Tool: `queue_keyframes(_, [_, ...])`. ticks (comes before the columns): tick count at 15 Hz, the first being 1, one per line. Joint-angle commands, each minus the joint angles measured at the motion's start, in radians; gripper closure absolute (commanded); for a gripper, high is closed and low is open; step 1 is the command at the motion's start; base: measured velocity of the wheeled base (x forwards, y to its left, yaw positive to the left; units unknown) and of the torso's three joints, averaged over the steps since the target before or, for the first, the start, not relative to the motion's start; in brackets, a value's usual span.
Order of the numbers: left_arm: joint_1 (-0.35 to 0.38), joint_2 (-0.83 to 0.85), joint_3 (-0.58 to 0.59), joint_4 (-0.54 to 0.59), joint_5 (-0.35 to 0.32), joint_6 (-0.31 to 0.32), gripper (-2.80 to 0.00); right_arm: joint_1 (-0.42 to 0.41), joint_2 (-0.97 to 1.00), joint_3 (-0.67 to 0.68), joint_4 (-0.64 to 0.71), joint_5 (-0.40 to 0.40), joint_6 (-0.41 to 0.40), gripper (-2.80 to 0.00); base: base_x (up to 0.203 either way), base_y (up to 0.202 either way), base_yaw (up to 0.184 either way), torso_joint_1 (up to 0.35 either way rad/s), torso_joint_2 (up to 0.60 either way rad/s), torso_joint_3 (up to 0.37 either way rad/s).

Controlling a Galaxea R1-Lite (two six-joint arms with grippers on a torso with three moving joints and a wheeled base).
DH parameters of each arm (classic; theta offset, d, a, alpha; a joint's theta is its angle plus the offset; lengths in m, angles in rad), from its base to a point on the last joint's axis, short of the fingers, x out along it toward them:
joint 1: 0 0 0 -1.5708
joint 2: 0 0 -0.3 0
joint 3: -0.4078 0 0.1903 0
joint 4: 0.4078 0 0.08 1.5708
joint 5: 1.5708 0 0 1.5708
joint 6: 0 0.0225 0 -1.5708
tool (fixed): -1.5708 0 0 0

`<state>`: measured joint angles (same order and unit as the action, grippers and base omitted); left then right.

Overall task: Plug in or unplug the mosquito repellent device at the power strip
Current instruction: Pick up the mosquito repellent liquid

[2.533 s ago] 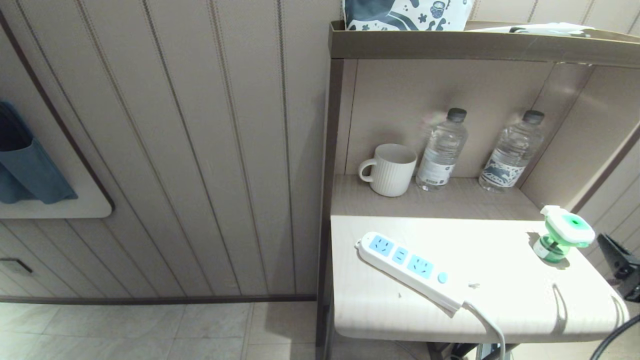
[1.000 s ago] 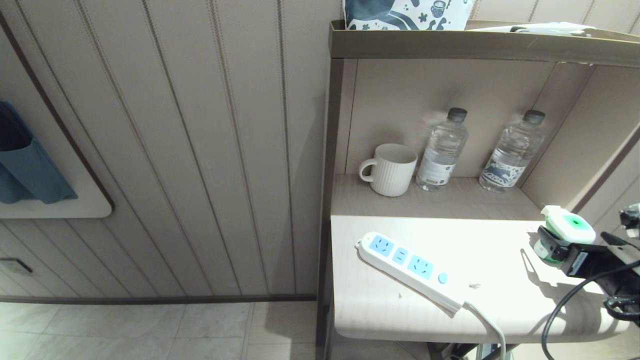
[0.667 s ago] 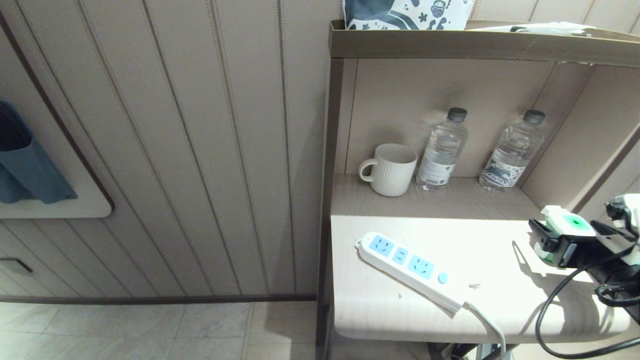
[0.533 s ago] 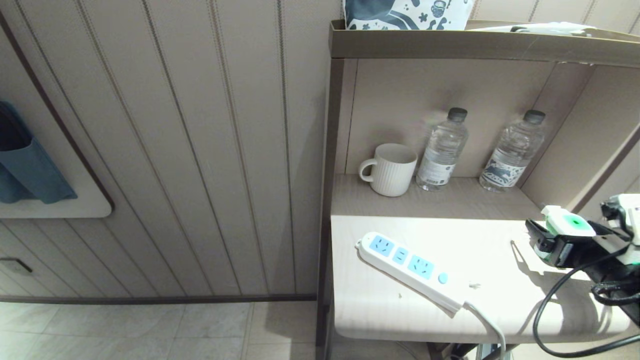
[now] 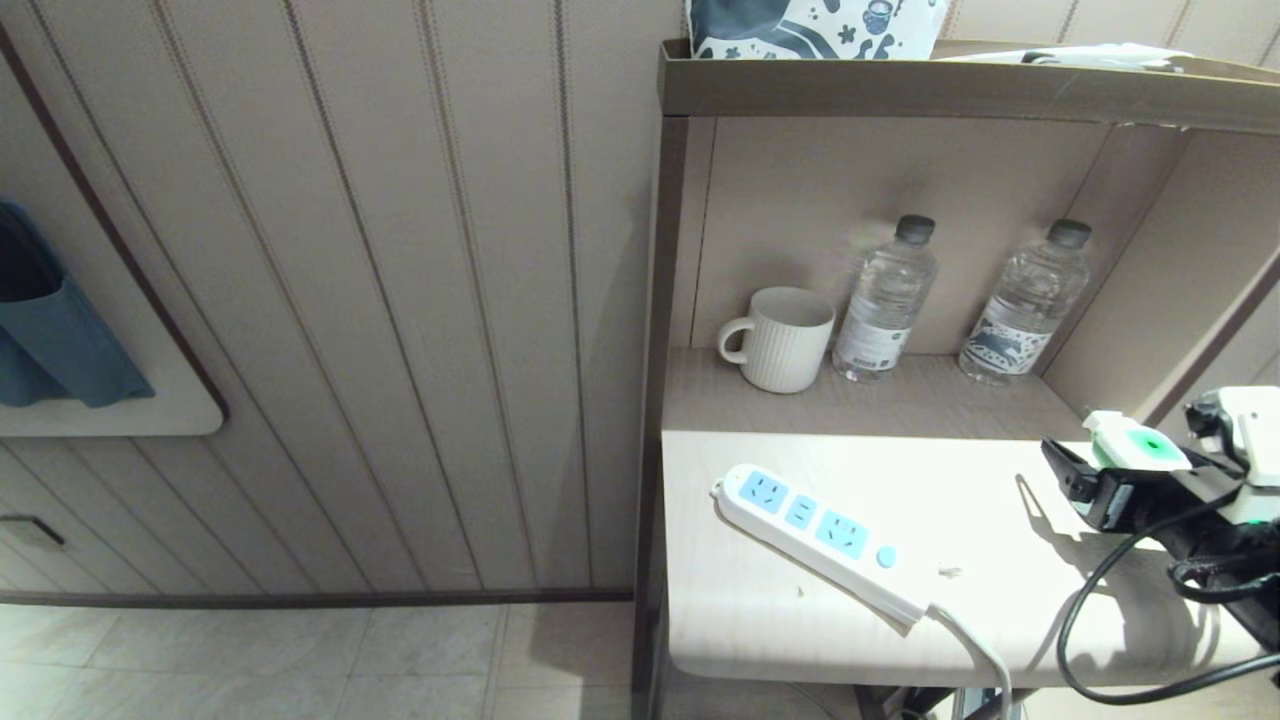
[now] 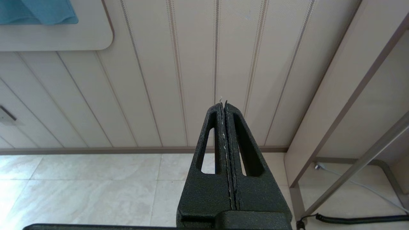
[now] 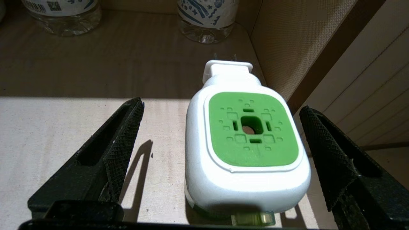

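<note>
The step in hand looks like the reach for the pick-up; the right pincer [image 7: 220,159] stands spread wide with one finger on either side of the mosquito repellent device [image 7: 247,150], neither pad touching it, so nothing is gripped yet. The device stands on the desk [image 5: 960,520] at its far right edge, well apart from the power strip [image 5: 820,535], which lies diagonally near the front left with its white cord running off the edge; all three sockets are bare, so I judge plugging in to be the aim. Next the pincer must press onto the white shell, lift it, and turn it so the prongs at the far end face a socket. The shell is smooth, rounded white plastic, likely slippery; its green top is matte with small cut-outs round a central hole; the finger pads are black and cross-hatched; a greenish bottle peeks out beneath, though its shape is hard to make out. The left pincer [image 6: 225,159], pressed together, hangs idle above the floor.
</note>
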<state>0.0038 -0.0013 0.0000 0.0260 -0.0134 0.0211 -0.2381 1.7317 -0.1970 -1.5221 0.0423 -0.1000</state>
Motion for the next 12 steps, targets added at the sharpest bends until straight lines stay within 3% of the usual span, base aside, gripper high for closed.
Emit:
queue_keyframes(1, [0.001,0.001,0.0,0.0,0.0,0.0,0.0,0.0,0.008,-0.015,-0.048,0.001,-0.001,-2.8,0.0,0.0,0.0,0.0,0.0,0.0])
queue_keyframes(12, [0.001,0.001,0.0,0.0,0.0,0.0,0.0,-0.006,0.025,-0.023,-0.048,0.05,0.036,-2.8,0.0,0.0,0.0,0.0,0.0,0.0])
